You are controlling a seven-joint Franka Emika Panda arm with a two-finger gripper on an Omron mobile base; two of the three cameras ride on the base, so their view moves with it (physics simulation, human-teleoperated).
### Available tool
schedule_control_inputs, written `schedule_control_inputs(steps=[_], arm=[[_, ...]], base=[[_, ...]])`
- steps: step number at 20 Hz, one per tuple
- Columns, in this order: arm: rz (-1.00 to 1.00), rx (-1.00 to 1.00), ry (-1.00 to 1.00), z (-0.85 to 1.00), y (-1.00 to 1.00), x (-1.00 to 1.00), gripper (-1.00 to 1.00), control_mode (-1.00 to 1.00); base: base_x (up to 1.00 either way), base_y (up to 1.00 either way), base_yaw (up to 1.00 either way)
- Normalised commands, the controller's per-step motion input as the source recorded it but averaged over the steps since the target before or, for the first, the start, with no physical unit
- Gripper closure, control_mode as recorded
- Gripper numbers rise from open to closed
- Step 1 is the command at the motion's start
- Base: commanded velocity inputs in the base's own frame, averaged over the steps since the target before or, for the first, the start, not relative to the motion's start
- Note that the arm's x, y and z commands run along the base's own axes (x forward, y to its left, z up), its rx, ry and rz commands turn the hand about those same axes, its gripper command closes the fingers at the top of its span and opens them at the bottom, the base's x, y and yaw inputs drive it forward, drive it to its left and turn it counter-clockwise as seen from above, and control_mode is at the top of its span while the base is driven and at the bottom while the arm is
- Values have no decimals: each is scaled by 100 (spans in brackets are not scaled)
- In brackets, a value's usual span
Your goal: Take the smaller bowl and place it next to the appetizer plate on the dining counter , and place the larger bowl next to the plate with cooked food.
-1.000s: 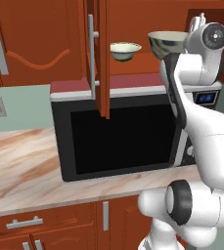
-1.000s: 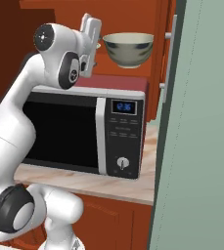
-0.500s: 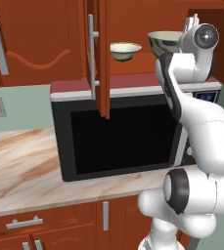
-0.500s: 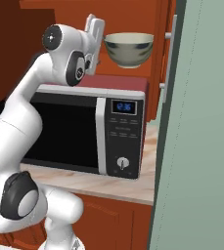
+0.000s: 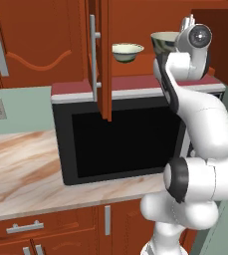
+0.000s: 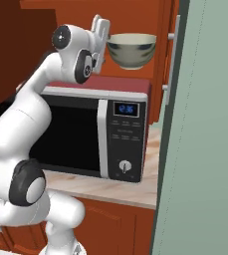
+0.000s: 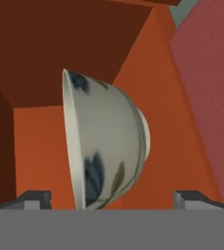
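Reaching for the larger bowl on the cabinet shelf, gripper spread wide around it (smaller bowl waits); next, close and lift.

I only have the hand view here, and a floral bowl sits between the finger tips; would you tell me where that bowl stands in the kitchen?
Observer: The larger bowl stands in an open wall cabinet above the microwave.
Operator: Thank you. Is the other bowl nearby?
Observer: Yes, the smaller bowl stands in the same cabinet, left of the larger one in the left base view.
Operator: And how is the tool placed?
Observer: The tool is raised to the larger bowl's height, open, beside it.
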Motion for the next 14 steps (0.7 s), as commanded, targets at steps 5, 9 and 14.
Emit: schedule_control_inputs(steps=[5, 9, 14], arm=[[0, 0, 0, 0, 0, 27, -100, -100], [0, 0, 0, 0, 0, 23, -100, -100], [0, 0, 0, 0, 0, 27, -100, -100]], base=[[0, 0, 0], [0, 0, 0], [0, 0, 0]])
